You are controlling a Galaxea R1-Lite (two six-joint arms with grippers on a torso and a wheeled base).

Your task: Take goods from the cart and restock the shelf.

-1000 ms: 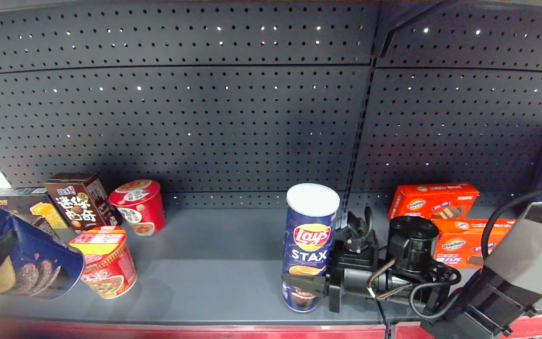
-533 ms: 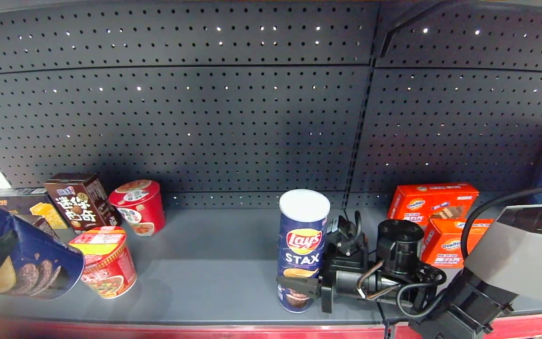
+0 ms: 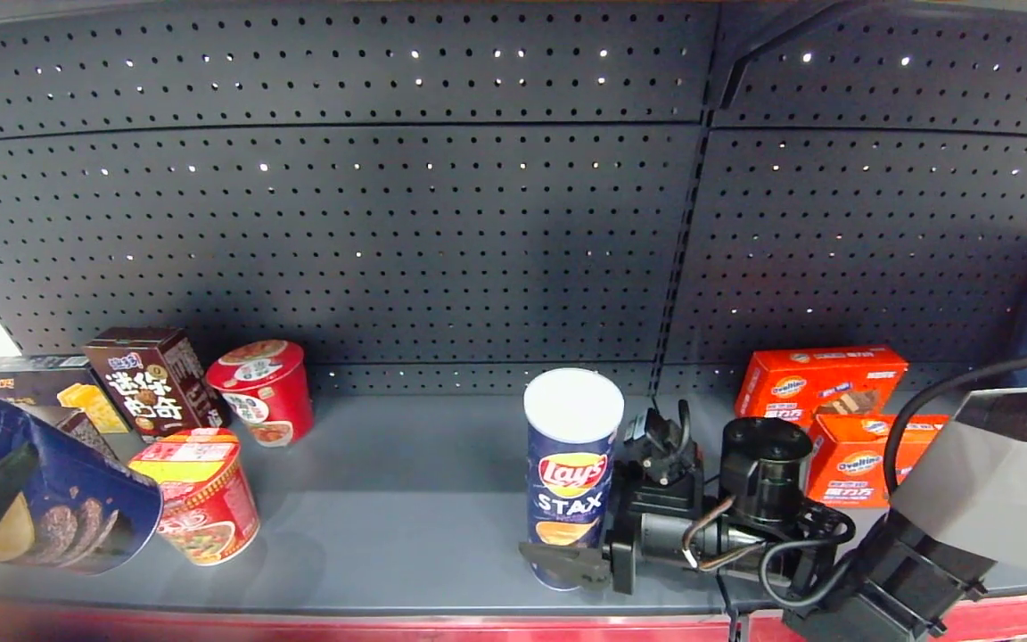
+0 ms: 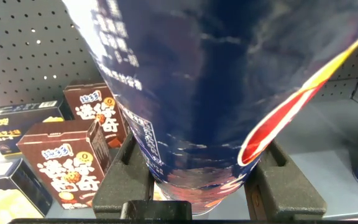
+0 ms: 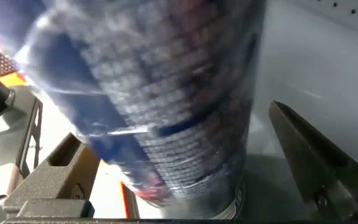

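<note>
Dark blue with a white lid, the chips can (image 3: 571, 473) stood upright on the grey shelf (image 3: 389, 508). It was near the front edge, about the middle, well apart from the orange boxes (image 3: 821, 379) on the right. The right gripper (image 3: 570, 560) was open around it, low on the body. One of the fingers (image 3: 558, 563) crossed in front of the can's base. In the right wrist view the can (image 5: 166, 112) sat between both fingers, which were fully open. The base already rested on the shelf.

At the left end, the left gripper (image 4: 201, 180) had its fingers pressed on both sides of a second blue chips can (image 4: 197, 93). This can was held tilted at the shelf front, just beside the front noodle cup (image 3: 201, 495) and before the brown boxes (image 3: 152, 379).

I judged the step in hand to be the setting down of the chips can. The next move would call for the right gripper to back away from the can. The open fingers should draw straight back toward the robot, because a tall can so near the edge could tip easily. The second can would then need its own place, probably the free part of the shelf between the cups and the first can.
</note>
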